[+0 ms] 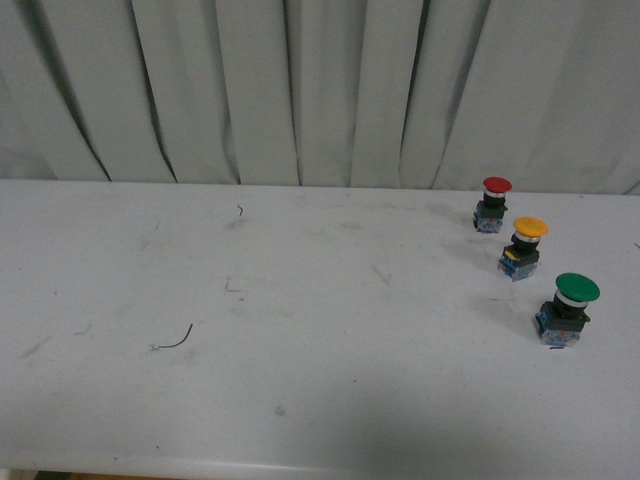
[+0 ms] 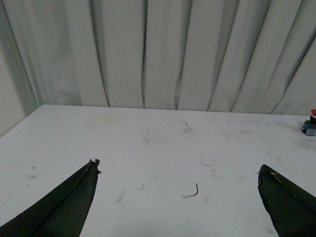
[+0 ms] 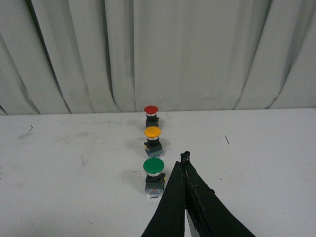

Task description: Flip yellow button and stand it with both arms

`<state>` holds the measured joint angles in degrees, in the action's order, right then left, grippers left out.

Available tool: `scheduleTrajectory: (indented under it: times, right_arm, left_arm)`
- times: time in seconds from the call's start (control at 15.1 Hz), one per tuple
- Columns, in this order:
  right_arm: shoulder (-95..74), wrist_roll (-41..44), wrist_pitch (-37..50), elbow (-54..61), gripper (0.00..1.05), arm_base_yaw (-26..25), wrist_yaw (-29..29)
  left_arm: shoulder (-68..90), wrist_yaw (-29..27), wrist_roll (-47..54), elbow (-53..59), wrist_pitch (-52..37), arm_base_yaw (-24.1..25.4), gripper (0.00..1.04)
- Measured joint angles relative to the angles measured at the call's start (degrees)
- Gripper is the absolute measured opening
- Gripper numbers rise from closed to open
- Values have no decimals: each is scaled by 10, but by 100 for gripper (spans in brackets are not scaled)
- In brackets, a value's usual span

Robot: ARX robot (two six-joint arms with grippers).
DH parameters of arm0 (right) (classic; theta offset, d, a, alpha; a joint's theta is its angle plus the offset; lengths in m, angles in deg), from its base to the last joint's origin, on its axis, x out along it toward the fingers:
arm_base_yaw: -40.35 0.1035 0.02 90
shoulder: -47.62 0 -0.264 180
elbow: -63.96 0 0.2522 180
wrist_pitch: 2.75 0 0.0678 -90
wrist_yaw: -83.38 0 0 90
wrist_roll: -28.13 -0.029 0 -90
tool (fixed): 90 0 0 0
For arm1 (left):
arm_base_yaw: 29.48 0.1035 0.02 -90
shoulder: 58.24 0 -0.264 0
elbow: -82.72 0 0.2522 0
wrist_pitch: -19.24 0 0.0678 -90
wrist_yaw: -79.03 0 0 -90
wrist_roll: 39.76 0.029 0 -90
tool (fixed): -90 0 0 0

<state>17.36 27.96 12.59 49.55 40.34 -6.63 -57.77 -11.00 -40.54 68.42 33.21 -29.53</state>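
Here, in the front view, neither arm shows. The yellow button point(image 1: 527, 246) stands cap-up on the white table point(image 1: 300, 330), far toward the robot's right side, in a slanting row of three: the red-capped switch point(image 1: 493, 203) just behind it, nearer the curtain point(image 1: 300, 90), and the green-capped switch point(image 1: 567, 308) in front of it, nearer the robot. All three are apart from one another. A small dark wire scrap point(image 1: 175, 342) lies well apart to the left.

In the left wrist view, the left gripper point(image 2: 180, 190) hangs above bare table with its jaws spread wide and nothing between them; only the red-capped switch peeks in at the picture's edge.

In the right wrist view, the right gripper point(image 3: 184, 163) has its fingers pressed together, holding nothing, its tip high above the table and still well short of the green-capped switch and the yellow button, which sits between the green and red ones.

Judging from this, the button is already upright, so either the task is finished or no grasp has begun. Any next move would call for the right gripper to spread its jaws and reach the middle switch without knocking its neighbours.
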Motion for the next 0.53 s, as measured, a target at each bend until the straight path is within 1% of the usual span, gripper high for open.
scheduleTrajectory:
  times: [0.2,0.53]
  right_arm:
    - [69,0,-56,0,2,0,0]
    - [94,0,-83,0,2,0,0]
  left_arm:
    - [0,0,0,0,0,0,98]
    - [0,0,0,0,0,0,98]
